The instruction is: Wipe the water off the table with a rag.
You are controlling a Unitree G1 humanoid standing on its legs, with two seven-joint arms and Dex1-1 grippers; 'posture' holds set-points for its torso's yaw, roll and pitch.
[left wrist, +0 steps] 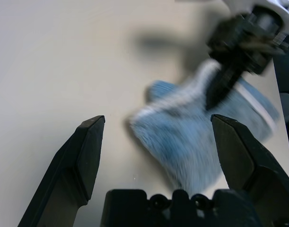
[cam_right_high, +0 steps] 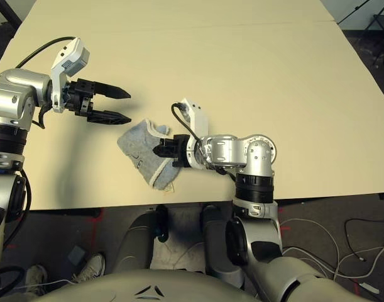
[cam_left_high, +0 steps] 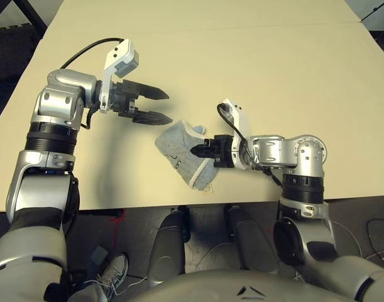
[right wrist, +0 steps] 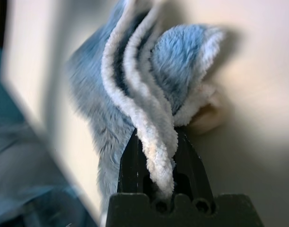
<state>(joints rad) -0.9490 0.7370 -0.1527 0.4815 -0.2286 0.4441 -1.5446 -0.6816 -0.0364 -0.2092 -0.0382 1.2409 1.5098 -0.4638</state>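
One folded grey-blue terry rag with white trim lies near the front edge of my pale beige worktop. My right gripper has its jaws clamped on a bunched fold. Soft, light, limp stuff, I judge; best pinched where several layers stack. My left gripper hovers just beside it, jaws apart. Water spots: none I can make out, possibly under the cloth.
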